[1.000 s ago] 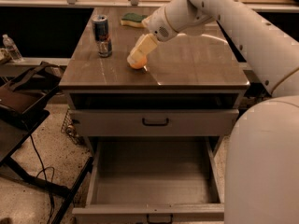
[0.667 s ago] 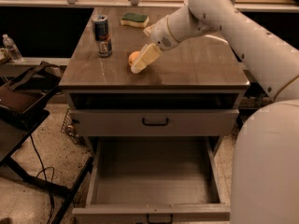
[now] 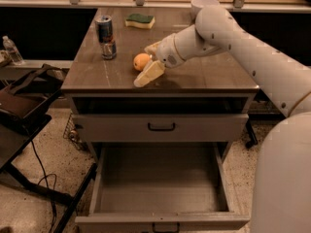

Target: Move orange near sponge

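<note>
The orange (image 3: 141,61) lies on the brown table top (image 3: 204,76), near the middle. My gripper (image 3: 145,65) reaches in from the right at table height. It is open, with the orange between its two pale yellow fingers; the near finger (image 3: 148,74) lies in front of the orange and the far one (image 3: 153,47) behind it. I cannot tell if either finger touches the fruit. The sponge (image 3: 140,20), dark green over yellow, lies at the back of the table, well behind the orange.
A drink can (image 3: 106,37) stands to the left of the orange. A white bowl (image 3: 203,4) sits at the back right behind my arm. Below the table a lower drawer (image 3: 160,193) stands pulled open. A dark bag (image 3: 24,98) and a water bottle (image 3: 12,50) are on the left.
My wrist has come down toward the table's front edge. The fingers now stand closer together, and the orange shows plainly between them where it was mostly covered before.
</note>
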